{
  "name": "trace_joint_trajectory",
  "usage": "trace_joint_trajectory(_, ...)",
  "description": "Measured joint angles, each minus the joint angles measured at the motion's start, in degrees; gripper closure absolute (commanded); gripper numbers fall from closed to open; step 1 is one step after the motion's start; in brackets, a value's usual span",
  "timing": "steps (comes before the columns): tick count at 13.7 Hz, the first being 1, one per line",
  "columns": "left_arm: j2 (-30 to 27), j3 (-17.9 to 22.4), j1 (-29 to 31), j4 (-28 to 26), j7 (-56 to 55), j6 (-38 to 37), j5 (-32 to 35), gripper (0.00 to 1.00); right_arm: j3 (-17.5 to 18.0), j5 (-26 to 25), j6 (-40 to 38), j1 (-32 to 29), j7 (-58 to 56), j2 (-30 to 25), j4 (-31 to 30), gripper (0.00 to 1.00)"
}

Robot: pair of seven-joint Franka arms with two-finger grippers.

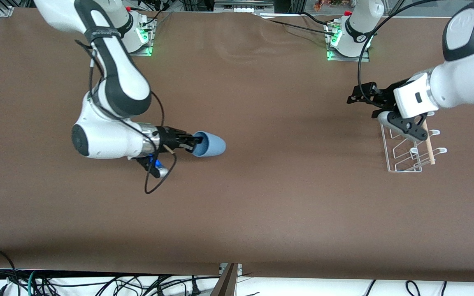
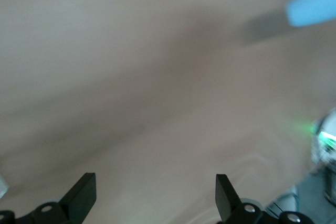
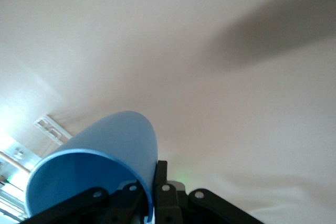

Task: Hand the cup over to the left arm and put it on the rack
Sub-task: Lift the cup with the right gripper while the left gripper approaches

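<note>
The brown counter [image 1: 261, 197] is seen from the front camera; clock directions below are read on that front view, 12 o'clock pointing at the robot bases.

Nearest the camera among the things in play is the right tool [image 1: 194, 144], up in the air over the counter's middle stretch, toward the right arm's end. Its arm comes down from the base at about 11 o'clock and the tool points toward 3 o'clock. It is closed on the rim of the cup [image 1: 209, 144]: one finger sits inside the mouth and one outside against the wall. The cup is held on its side, its open mouth facing the tool at 9 o'clock and its closed base pointing to 3 o'clock. The right wrist view shows the same pinch, the cup's [image 3: 100, 169] rim clamped between the black fingers [image 3: 165, 195].

Farther from the camera, toward the left arm's end, the white wire rack [image 1: 405, 154] stands on the counter with a pale wooden dowel [image 1: 428, 144] across it. The left tool [image 1: 359, 95] hangs over the counter at about 10 o'clock from the rack, well apart from the cup, which lies off at its 8 o'clock. Its fingers [image 2: 81, 195] are spread wide and hold nothing.
</note>
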Motion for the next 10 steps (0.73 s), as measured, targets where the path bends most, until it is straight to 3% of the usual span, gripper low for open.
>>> trace_joint_trajectory(5, 6.9, 0.0, 0.5, 0.8, 16.0, 4.0, -17.5, 0.00, 0.8, 2.9, 8.3, 9.3, 15.5, 0.2, 6.0, 1.00)
trace_joint_trajectory(10, 12.3, -0.3, 0.1, 0.9, 39.6, 4.7, -28.3, 0.00, 0.8, 3.1, 13.8, 14.1, 21.0, 0.3, 8.3, 1.00)
